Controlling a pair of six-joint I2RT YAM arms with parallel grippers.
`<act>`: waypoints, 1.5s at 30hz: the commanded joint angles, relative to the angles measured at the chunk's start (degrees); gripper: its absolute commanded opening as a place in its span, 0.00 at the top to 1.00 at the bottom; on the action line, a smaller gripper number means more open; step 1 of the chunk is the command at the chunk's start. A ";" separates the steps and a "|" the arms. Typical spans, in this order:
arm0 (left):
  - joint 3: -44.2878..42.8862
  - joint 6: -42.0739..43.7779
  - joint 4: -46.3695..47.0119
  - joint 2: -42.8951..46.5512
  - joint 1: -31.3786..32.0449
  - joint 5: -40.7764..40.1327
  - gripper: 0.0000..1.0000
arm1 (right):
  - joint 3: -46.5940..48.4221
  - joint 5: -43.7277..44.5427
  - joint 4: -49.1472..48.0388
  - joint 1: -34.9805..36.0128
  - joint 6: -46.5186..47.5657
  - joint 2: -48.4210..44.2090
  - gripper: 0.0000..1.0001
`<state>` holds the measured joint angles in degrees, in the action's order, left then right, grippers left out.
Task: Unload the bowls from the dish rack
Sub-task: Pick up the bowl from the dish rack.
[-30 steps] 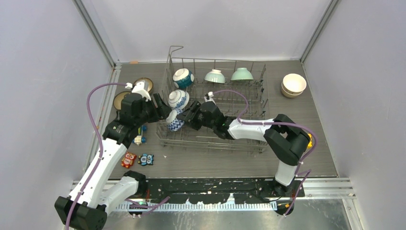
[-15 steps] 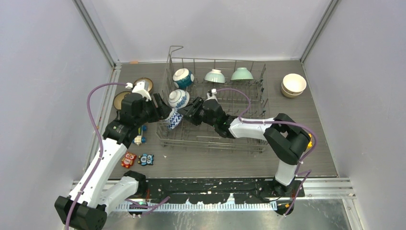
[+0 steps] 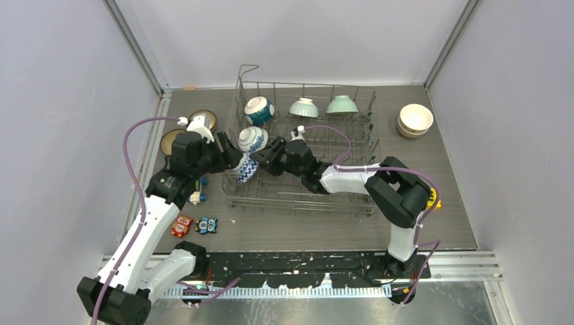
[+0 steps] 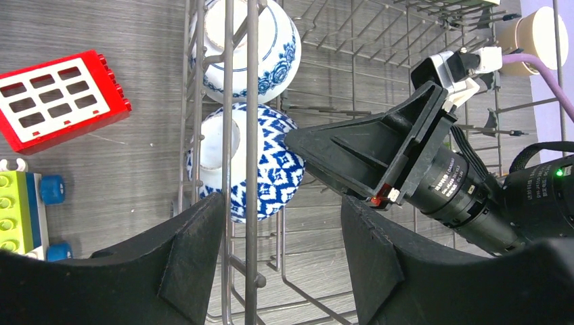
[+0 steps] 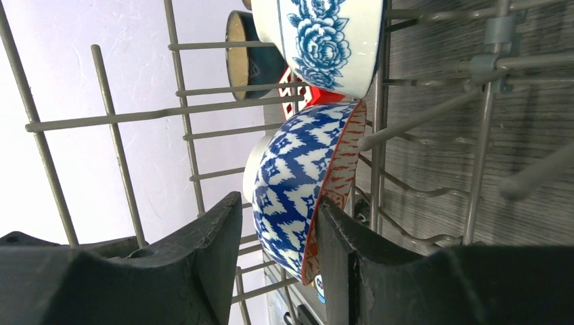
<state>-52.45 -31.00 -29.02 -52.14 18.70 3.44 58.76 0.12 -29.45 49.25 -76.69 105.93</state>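
Zigzag bowl (image 3: pixel 247 168) on edge, mouth toward right end effector (image 5: pixel 279 223) straddling its rim, grip unclear, left end effector (image 4: pixel 281 210) apart

Enclosed robot lab cell (bare white walls (image 3: pixel 298 34), aluminium corner rails (image 3: pixel 135 47), grey tabletop (image 3: pixel 433 203))

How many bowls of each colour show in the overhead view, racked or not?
Blue-and-white bowls: 3
Pale green bowls: 2
Cream bowls, stacked: apparently 2
Brown-lined bowls: 2
Total: 9
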 commanded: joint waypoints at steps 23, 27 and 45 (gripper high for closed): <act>1.46 -1.61 1.74 -0.86 1.75 5.51 0.36 | 2.59 -7.62 -13.82 0.31 -5.13 4.23 0.68; 1.47 -1.61 1.74 -0.86 1.79 5.49 0.36 | 2.21 -8.38 -14.98 0.36 -5.55 4.35 0.71; 1.82 -1.88 1.51 -0.26 1.78 5.09 0.36 | 1.26 -14.20 -23.10 0.27 -9.34 6.73 0.73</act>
<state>-51.99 -31.03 -28.42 -52.07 18.79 2.98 59.00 -12.53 -46.41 48.62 -84.84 112.14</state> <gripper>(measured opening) 0.641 0.286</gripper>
